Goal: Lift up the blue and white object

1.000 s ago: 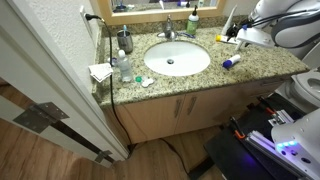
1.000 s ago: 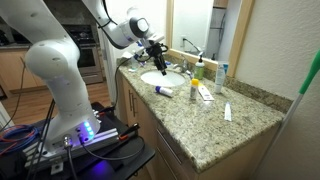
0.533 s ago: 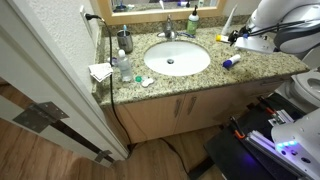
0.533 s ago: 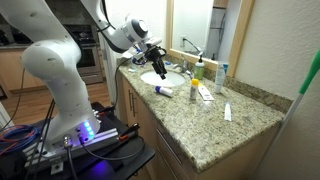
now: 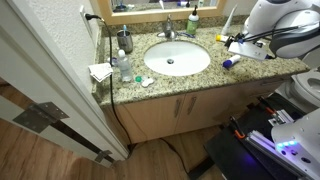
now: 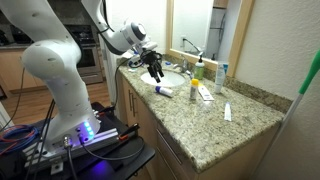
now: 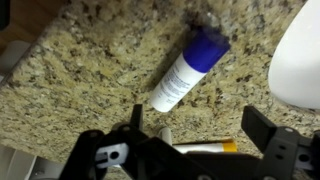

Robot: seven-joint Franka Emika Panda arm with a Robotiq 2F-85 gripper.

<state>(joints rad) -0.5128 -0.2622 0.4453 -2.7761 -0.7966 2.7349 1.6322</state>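
Tube [image 7: 188, 68] lying diagonal on surface [image 7: 80, 70], upper centre; end effector [image 7: 198, 122] spread wide below; liable to roll if clipped off-centre.

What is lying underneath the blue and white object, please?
The blue and white object lies flat on the speckled granite countertop; nothing else shows beneath it, though its underside is hidden.

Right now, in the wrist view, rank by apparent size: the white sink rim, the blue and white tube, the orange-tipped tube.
1. white sink rim, cut off by the frame, only slightly ahead
2. blue and white tube
3. orange-tipped tube, mostly hidden, so unsure
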